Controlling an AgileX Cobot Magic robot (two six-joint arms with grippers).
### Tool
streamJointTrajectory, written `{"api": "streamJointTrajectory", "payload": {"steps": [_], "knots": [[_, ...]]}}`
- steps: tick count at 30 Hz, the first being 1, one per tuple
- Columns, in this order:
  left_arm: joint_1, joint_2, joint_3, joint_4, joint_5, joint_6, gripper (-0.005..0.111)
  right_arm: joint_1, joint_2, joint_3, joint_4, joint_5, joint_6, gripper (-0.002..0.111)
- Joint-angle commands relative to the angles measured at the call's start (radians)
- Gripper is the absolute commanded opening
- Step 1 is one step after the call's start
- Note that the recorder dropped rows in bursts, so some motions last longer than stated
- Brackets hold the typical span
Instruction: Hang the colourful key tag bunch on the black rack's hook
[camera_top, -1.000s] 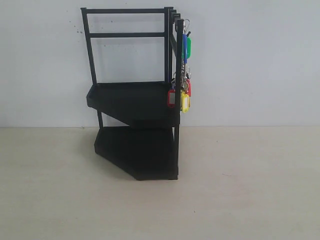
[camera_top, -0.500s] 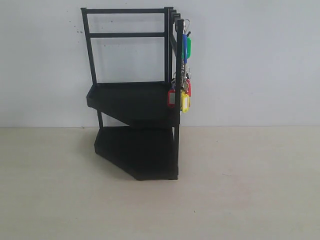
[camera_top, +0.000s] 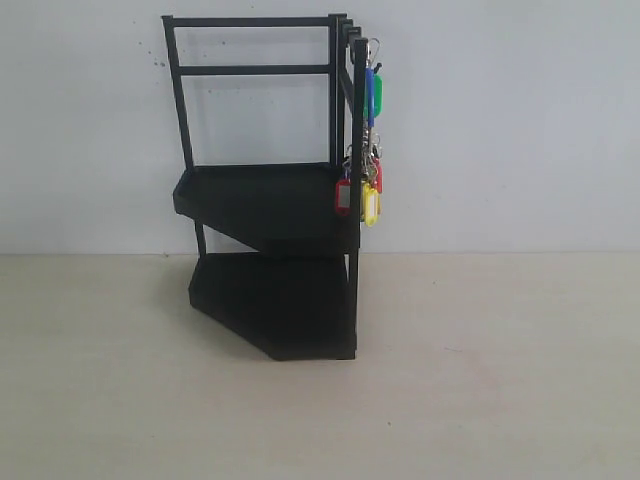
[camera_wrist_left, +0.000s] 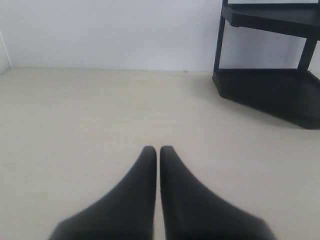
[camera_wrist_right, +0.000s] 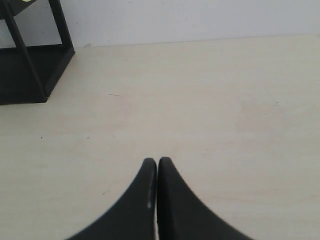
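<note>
The black rack (camera_top: 270, 200) stands against the white wall at the table's back. The colourful key tag bunch (camera_top: 366, 150) hangs from a hook on the rack's right post, blue and green tags above, red and yellow ones below. Neither arm shows in the exterior view. In the left wrist view my left gripper (camera_wrist_left: 158, 149) is shut and empty over bare table, with the rack's lower trays (camera_wrist_left: 270, 85) well ahead of it. My right gripper (camera_wrist_right: 157, 161) is shut and empty too, far from the rack's base (camera_wrist_right: 30, 70).
The light wooden table (camera_top: 480, 380) stretches around the rack on both sides and in front. A white wall (camera_top: 500, 120) closes the back.
</note>
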Motion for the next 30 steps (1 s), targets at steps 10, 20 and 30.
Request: {"api": "streamJointTrajectory", "payload": {"steps": [10, 20, 30], "knots": [[0.002, 0.004, -0.002, -0.003, -0.002, 0.000, 0.004, -0.007, -0.005, 0.000, -0.001, -0.023, -0.004, 0.000], [0.002, 0.004, -0.002, -0.003, -0.002, 0.000, 0.004, -0.007, -0.005, 0.000, -0.001, -0.023, -0.004, 0.000], [0.002, 0.004, -0.002, -0.003, -0.002, 0.000, 0.004, -0.007, -0.005, 0.000, -0.001, -0.023, -0.004, 0.000]]}}
